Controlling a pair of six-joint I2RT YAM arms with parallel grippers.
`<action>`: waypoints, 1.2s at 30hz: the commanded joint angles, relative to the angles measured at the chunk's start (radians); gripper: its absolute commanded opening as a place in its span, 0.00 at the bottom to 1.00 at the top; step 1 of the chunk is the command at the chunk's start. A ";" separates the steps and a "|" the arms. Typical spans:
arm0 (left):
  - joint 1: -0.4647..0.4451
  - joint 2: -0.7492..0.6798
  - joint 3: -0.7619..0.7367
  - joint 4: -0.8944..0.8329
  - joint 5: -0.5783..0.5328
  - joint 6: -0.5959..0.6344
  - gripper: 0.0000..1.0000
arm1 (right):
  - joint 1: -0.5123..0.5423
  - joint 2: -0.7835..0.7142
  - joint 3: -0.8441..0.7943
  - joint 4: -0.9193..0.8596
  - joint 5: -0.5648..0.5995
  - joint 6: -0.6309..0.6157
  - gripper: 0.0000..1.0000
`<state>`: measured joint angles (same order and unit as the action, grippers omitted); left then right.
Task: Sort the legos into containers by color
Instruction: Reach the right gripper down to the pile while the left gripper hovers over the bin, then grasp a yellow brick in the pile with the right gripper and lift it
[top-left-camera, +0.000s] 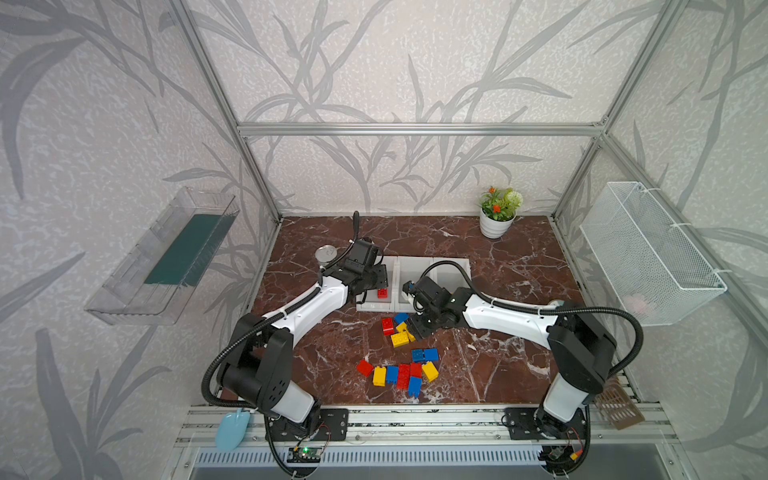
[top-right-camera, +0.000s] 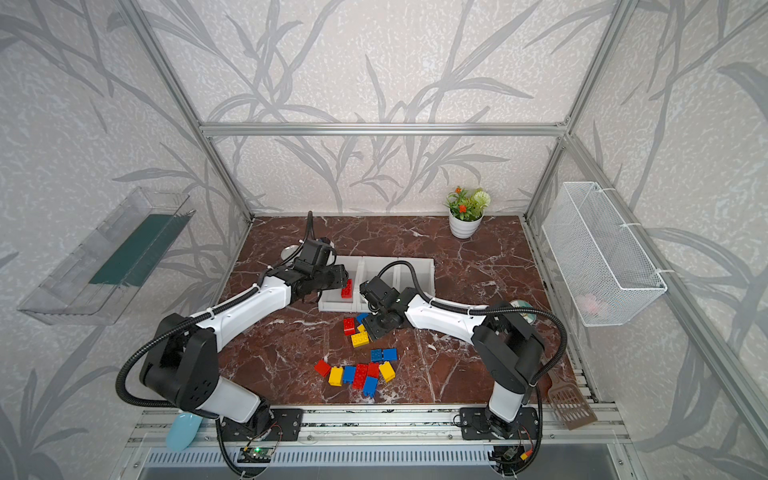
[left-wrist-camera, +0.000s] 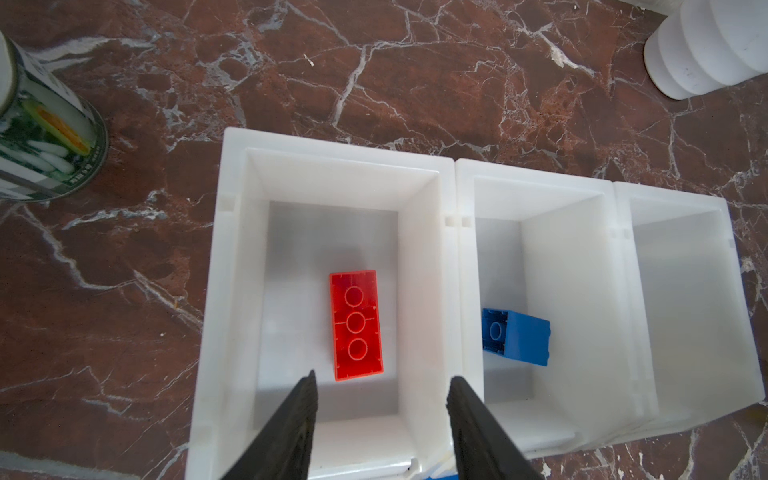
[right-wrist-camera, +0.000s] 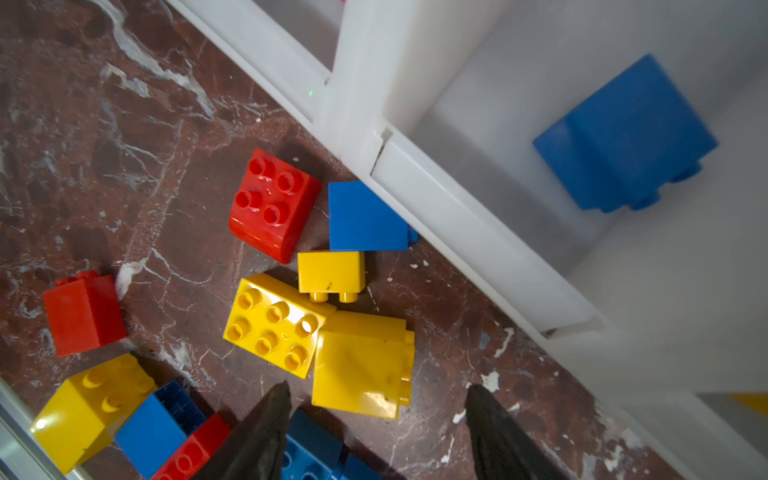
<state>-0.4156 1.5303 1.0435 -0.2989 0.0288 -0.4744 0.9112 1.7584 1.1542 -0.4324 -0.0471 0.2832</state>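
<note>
Red lego (left-wrist-camera: 356, 325) in end container (left-wrist-camera: 232, 249); blue lego (left-wrist-camera: 519, 336) in middle container (left-wrist-camera: 573, 291); yellow lego in other end container; other legos (top-left-camera: 403, 374) loose.

Both top views: left arm (top-left-camera: 307, 307) and right arm (top-left-camera: 507, 316) cover much of the bins (top-left-camera: 452, 262); can (top-left-camera: 325, 254) half behind the left one. Pink thing (top-left-camera: 636, 303) in basket (top-left-camera: 648, 232): too blurry to ID. Left wrist view clips can and pot (left-wrist-camera: 706, 50). Right wrist: binned blue brick (right-wrist-camera: 623, 137) is soft, yellow piece (right-wrist-camera: 752, 403) in end bin cut by edge.

legos (right-wrist-camera: 274, 324) packed tight, touching — bin lip (right-wrist-camera: 469, 232) beside
</note>
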 joint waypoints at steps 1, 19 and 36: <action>0.005 -0.035 -0.008 0.004 0.003 -0.009 0.53 | 0.018 0.045 0.046 -0.017 -0.029 -0.009 0.66; 0.006 -0.044 -0.022 0.015 0.017 -0.019 0.54 | 0.019 0.066 0.064 -0.060 0.046 0.014 0.37; 0.006 -0.050 -0.046 0.036 0.034 -0.030 0.54 | -0.311 -0.238 0.060 -0.043 0.170 -0.160 0.38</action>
<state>-0.4149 1.5078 1.0077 -0.2790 0.0544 -0.4915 0.6456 1.4883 1.2366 -0.4934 0.0658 0.1360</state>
